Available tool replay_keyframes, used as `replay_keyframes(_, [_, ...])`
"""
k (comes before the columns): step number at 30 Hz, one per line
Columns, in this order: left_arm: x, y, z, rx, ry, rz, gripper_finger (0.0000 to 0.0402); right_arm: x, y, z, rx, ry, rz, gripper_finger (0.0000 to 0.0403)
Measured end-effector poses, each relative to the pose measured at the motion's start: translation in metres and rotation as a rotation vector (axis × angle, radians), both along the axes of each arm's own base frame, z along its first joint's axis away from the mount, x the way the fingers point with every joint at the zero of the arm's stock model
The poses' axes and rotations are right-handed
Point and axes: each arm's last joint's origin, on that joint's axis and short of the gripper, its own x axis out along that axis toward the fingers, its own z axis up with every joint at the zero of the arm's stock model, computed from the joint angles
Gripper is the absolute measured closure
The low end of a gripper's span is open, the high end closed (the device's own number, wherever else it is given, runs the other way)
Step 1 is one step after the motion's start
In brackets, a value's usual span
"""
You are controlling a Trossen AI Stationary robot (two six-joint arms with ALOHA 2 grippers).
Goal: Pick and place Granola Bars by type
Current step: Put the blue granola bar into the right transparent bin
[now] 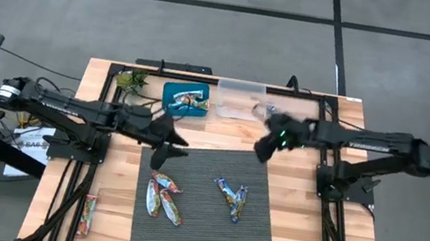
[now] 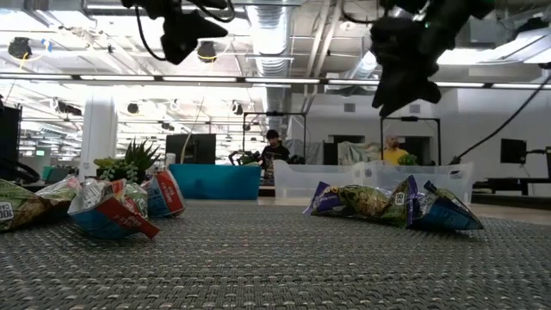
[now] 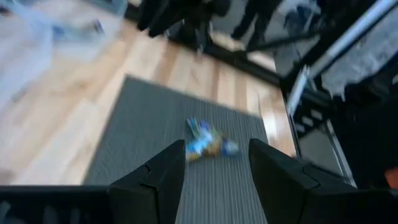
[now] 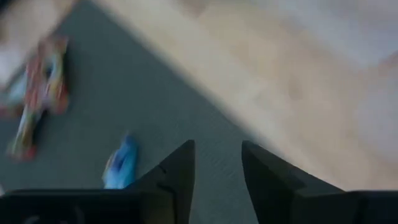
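Two clusters of foil-wrapped granola bars lie flat on a grey mat (image 1: pixel 211 202). The reddish and blue bars (image 1: pixel 164 197) are on its left, the blue-and-green bars (image 1: pixel 231 197) on its right. More bars lie in a teal bin (image 1: pixel 167 103), and another (image 1: pixel 88 213) on the bare wood near the table's left edge. My left gripper (image 1: pixel 161 157) hangs open above the mat's far-left corner, and its wrist view shows the blue bars (image 3: pixel 208 143) farther off, beyond its fingers. My right gripper (image 1: pixel 265 150) hangs open over the mat's far-right edge. Both are well above the bars in the low view.
A clear plastic bin (image 1: pixel 240 100) stands at the table's far edge, right of the teal bin. A small green plant (image 1: pixel 130 81) stands left of it. Black frame rails (image 1: pixel 69 193) run along both table sides. People stand in the room beyond (image 2: pixel 274 151).
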Motion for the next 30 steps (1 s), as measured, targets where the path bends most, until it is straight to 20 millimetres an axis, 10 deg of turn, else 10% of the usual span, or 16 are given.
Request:
replay_keyframes(15, [-0.021,-0.046,-0.022,0.006,0.261,-0.123,0.0233,0.084,0.112,-0.043,0.122,0.266,0.151,0.0284])
replay_keyframes(30, [-0.028,-0.057,-0.025,0.002,0.298,-0.089,0.0233,0.129,0.119,-0.084,0.086,0.454,0.162,0.0284])
